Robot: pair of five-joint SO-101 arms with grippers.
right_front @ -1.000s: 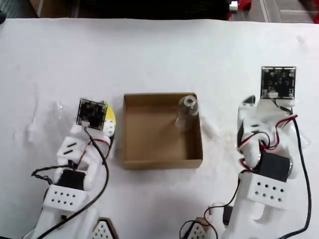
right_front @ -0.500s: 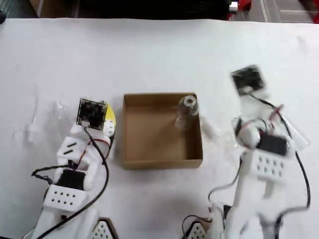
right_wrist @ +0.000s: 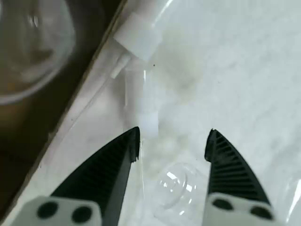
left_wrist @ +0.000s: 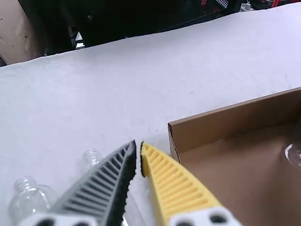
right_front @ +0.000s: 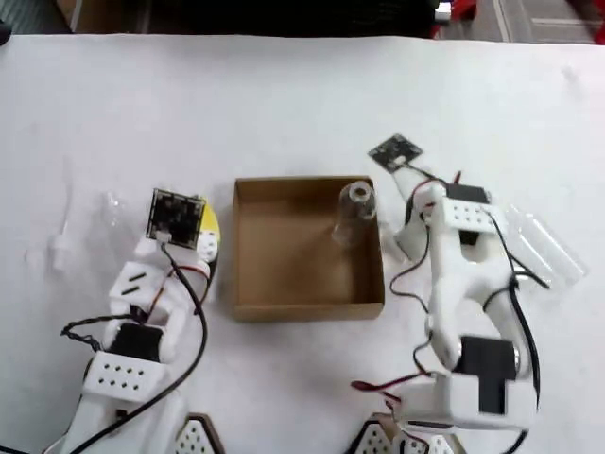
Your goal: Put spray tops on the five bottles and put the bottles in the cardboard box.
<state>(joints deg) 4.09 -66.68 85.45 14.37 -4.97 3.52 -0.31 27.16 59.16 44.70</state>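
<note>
Right jaws gape above a spray top (right_wrist: 138,40) beside the cardboard box (right_wrist: 23,141).

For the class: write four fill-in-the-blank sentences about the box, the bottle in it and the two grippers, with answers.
The cardboard box holds ____ bottle. That bottle stands ____, not on its side. The left gripper has its jaws ____. The right gripper, near a spray top on the table, has its jaws ____.
Missing words: one; upright; shut; open.
</note>
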